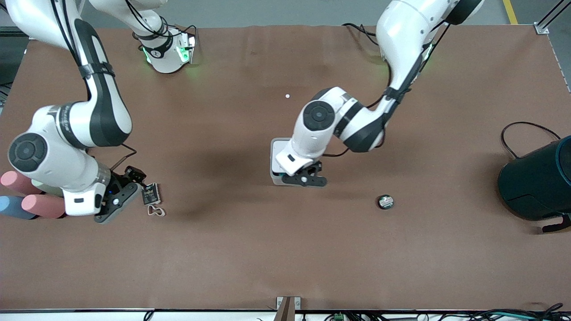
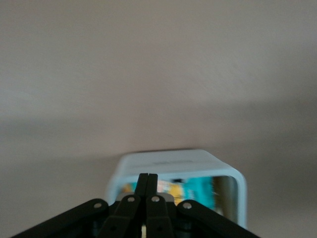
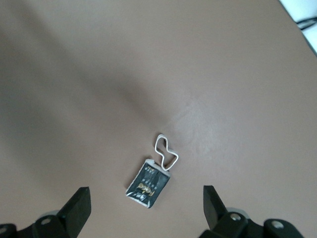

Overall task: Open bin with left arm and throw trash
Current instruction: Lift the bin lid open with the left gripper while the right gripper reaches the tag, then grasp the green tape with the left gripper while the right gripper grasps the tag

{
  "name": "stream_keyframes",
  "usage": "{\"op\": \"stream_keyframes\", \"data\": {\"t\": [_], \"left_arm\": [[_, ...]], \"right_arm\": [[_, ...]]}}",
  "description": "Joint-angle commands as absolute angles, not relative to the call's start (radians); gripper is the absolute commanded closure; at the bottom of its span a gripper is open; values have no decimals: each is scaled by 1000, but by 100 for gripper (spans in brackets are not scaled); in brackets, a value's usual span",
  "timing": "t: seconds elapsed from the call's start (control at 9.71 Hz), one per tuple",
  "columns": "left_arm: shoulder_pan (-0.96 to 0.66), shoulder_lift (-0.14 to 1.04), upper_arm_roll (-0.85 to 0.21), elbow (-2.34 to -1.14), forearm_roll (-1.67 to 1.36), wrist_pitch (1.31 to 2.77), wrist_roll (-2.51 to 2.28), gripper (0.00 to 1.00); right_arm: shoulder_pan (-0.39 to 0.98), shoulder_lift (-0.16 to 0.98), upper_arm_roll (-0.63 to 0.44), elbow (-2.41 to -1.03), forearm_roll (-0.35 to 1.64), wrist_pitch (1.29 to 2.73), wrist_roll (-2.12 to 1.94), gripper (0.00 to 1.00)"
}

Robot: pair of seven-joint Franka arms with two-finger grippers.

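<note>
The white bin [image 1: 277,149] stands mid-table. My left gripper [image 1: 308,179] is above the bin. In the left wrist view its fingers [image 2: 147,181] are pressed together and shut above the bin's rim [image 2: 178,159], and colourful contents show inside. My right gripper [image 1: 129,194] hangs open high over the table toward the right arm's end, above the black packet [image 1: 151,194] and the whitish loop [image 1: 156,210]. The right wrist view shows the packet [image 3: 148,185] between the spread fingers of the right gripper [image 3: 146,194], with the loop [image 3: 166,150] touching it. A dark round disc [image 1: 385,202] lies toward the left arm's end.
Pastel cylinders [image 1: 43,206] lie at the table edge under the right arm. A large dark teal drum [image 1: 535,180] with a black cable stands at the left arm's end. A tiny white speck [image 1: 287,96] lies nearer the robots' bases.
</note>
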State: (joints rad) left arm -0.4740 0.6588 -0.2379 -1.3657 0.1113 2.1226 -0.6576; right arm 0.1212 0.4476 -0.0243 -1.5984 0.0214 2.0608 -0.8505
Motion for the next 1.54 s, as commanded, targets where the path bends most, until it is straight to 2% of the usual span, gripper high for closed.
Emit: {"op": "stream_keyframes", "data": {"t": [0.0,0.1,0.21,0.31,0.41,0.93,1.03,1.13,1.24,1.44], "left_arm": [[-382,582,-244,-1370,129,2033,-551,97],[-329,581,-241,-1393,135,2022,-519,89],[-283,590,-238,-1432,146,2013,-455,71],[-249,604,-236,-1445,187,2019,-419,15],[-224,613,-238,-1472,221,2037,-416,1],[-68,615,-241,-1733,225,2337,-326,1],[-58,623,-241,-1744,225,2350,-299,1],[-58,629,-241,-1746,225,2350,-293,2],[-57,640,-242,-1749,225,2350,-284,3],[-48,655,-242,-1750,225,2388,-278,6]], "right_arm": [[118,512,-25,-1571,35,2074,-916,0],[115,541,-25,-1559,34,2075,-919,0],[114,576,-25,-1555,20,2118,-923,0],[103,603,-26,-1558,21,2175,-928,0],[85,629,-26,-1557,28,2183,-927,0],[61,695,-26,-1551,29,2252,-923,3],[66,696,-26,-1551,31,2252,-923,3],[86,744,-23,-1540,32,2284,-920,3],[115,765,-25,-1525,32,2359,-916,3],[88,764,-25,-1526,25,2362,-967,2]]}}
